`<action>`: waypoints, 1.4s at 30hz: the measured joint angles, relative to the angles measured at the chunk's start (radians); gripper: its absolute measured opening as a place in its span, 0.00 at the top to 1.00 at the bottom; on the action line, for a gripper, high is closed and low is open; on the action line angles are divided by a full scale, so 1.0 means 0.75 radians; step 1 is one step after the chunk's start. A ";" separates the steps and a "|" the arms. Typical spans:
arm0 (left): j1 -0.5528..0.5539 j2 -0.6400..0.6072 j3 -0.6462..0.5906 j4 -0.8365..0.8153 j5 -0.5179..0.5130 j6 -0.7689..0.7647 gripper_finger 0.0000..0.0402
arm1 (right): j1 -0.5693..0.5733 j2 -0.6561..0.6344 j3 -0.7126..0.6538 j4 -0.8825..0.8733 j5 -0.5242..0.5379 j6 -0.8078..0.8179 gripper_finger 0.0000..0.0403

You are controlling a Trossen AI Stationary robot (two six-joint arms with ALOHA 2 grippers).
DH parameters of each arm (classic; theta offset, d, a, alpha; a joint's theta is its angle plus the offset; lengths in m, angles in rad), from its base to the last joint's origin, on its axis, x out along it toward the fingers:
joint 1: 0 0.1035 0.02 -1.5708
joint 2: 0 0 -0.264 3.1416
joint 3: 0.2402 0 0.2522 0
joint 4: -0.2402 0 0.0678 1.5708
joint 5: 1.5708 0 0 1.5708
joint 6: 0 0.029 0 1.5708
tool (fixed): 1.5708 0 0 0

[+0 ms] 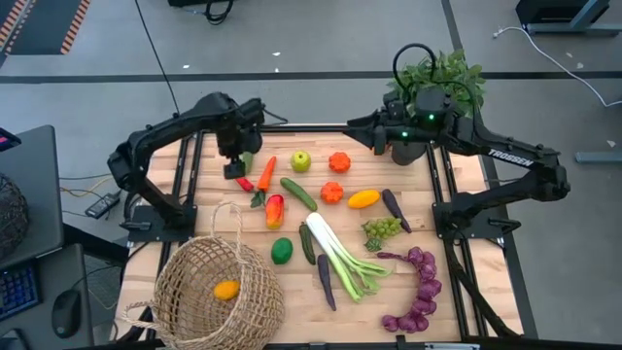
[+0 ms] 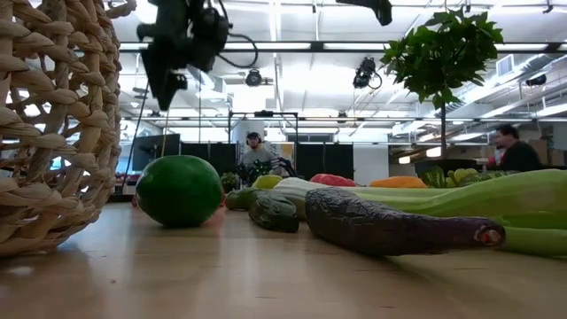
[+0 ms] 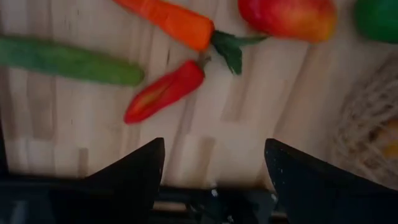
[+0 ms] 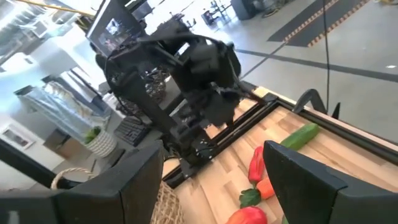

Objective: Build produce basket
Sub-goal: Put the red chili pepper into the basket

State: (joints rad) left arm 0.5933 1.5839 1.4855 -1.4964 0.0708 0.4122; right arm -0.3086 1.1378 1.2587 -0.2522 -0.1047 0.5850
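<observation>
Wicker of an open tan weave makes up the basket [image 1: 209,287], which lies at about seven o'clock on the wooden tabletop [image 1: 466,209] with one small orange fruit [image 1: 226,290] inside and its thin loop handle [image 1: 225,216] arching toward twelve. Up at eleven o'clock the left pincer [image 1: 234,169] hangs over the boards, its fingers partly apart and holding nothing; the red chilli [image 3: 163,92] lies just beside it toward four o'clock, long axis running roughly ten to four, stem end nearest the carrot [image 1: 265,173], whose leafy end touches it. A cucumber [image 1: 298,192] slants close by, and a red and yellow fruit [image 1: 275,210] sits just past the carrot's green top, crowding that side. Across the middle lie a green apple [image 1: 301,161], a leek [image 1: 342,255] and green grapes [image 1: 381,228], with a string of purple onions [image 1: 418,292] curving at five o'clock. At one o'clock the right pincer [image 1: 381,136] waits by a potted plant [image 1: 442,83], fingers apart, empty.
</observation>
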 joint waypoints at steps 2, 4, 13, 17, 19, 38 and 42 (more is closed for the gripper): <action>0.007 -0.016 -0.068 0.043 -0.058 0.033 0.30 | 0.038 0.004 0.000 0.001 0.060 0.000 0.31; 0.004 -0.020 -0.116 0.053 -0.126 0.029 0.30 | 0.071 0.010 0.000 -0.003 0.108 -0.001 0.31; -0.006 -0.018 -0.174 0.205 -0.160 -0.912 0.30 | 0.124 0.081 0.001 -0.018 0.172 -0.002 0.31; -0.018 -0.018 -0.174 0.207 -0.136 -1.238 0.30 | 0.123 0.105 0.000 -0.026 0.105 -0.002 0.31; -0.025 -0.018 -0.175 0.216 -0.124 -1.378 0.30 | 0.123 0.108 0.001 -0.028 0.076 -0.006 0.31; -0.233 -0.017 -0.483 0.515 -0.191 -2.545 0.30 | 0.047 0.105 0.001 -0.073 -0.433 -0.221 0.31; -0.261 -0.016 -0.560 0.613 -0.293 -2.681 0.30 | 0.035 0.105 0.001 -0.077 -0.533 -0.255 0.31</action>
State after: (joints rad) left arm 0.3977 1.5719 1.0656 -1.0368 -0.1490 -1.5985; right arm -0.2825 1.2163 1.2591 -0.3097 -0.5046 0.3938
